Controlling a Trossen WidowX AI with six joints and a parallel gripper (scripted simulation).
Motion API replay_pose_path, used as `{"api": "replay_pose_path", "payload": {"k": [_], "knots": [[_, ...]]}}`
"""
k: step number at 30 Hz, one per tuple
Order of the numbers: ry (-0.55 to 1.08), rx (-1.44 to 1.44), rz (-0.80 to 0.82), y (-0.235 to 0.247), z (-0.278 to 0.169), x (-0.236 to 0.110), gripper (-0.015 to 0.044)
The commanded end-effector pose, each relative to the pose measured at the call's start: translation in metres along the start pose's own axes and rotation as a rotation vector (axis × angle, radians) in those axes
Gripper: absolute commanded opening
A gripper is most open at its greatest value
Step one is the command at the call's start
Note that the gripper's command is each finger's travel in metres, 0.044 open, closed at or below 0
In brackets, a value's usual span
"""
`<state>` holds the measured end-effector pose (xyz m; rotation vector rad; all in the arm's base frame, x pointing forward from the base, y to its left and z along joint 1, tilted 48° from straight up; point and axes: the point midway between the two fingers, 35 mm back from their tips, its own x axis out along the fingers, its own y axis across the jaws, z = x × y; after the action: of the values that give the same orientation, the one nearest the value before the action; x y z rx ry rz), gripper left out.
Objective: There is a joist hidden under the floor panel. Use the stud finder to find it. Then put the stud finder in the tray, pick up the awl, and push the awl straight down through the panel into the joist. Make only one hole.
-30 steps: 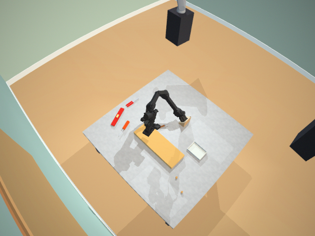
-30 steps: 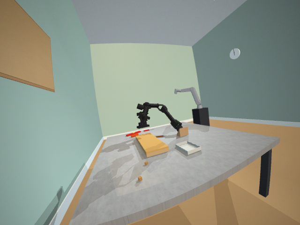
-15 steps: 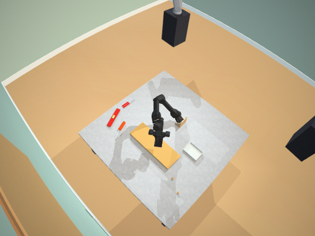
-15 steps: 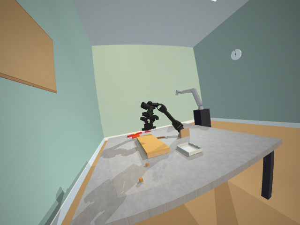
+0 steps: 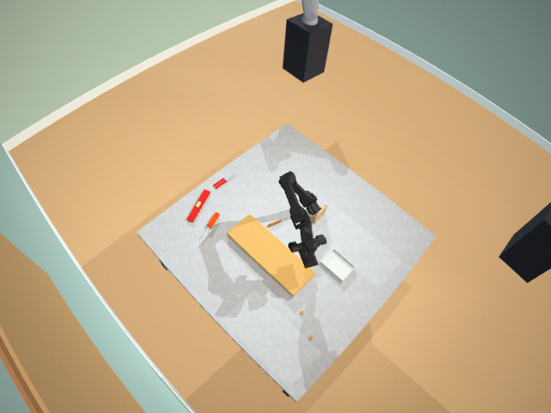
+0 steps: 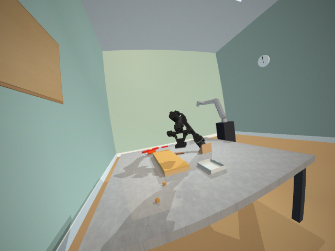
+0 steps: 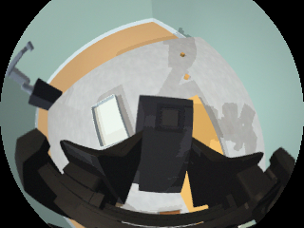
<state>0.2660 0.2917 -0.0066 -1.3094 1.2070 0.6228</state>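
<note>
My gripper (image 5: 309, 256) (image 6: 180, 143) (image 7: 163, 135) is shut on the stud finder (image 5: 310, 261) (image 6: 180, 146) (image 7: 163, 133), a flat black box. It holds it above the table, over the right end of the orange floor panel (image 5: 261, 250) (image 6: 168, 162) (image 7: 211, 128), on the side facing the tray. The white tray (image 5: 337, 265) (image 6: 211, 165) (image 7: 113, 122) is empty and lies just right of the panel. The awl (image 5: 275, 223) (image 6: 179, 152), thin with a brown handle, lies on the table behind the panel near the arm's base.
An orange-handled screwdriver (image 5: 212, 220), a red level (image 5: 198, 205) and a small red tool (image 5: 220, 181) lie left of the panel. The arm stands on a wooden block (image 5: 320, 214) (image 6: 205, 148). Two small orange cubes (image 5: 300, 312) (image 5: 311, 337) lie toward the front.
</note>
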Motion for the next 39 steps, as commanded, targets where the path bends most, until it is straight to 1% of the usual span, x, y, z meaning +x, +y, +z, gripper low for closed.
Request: {"api": "replay_pose_path", "payload": {"k": [1, 9, 15, 17, 24, 39], "knots": [[0.008, -0.106, 0.054, 0.043, 0.011, 0.015, 0.0000], [0.041, -0.293, 0.145, 0.122, 0.016, 0.043, 0.0000], [0.076, -0.428, 0.208, 0.178, 0.008, 0.064, 0.0000], [0.085, -0.457, 0.222, 0.190, 0.005, 0.068, 0.0000], [0.086, -0.460, 0.223, 0.192, 0.003, 0.072, 0.0000], [0.086, -0.460, 0.222, 0.190, -0.009, 0.097, 0.0000]]}}
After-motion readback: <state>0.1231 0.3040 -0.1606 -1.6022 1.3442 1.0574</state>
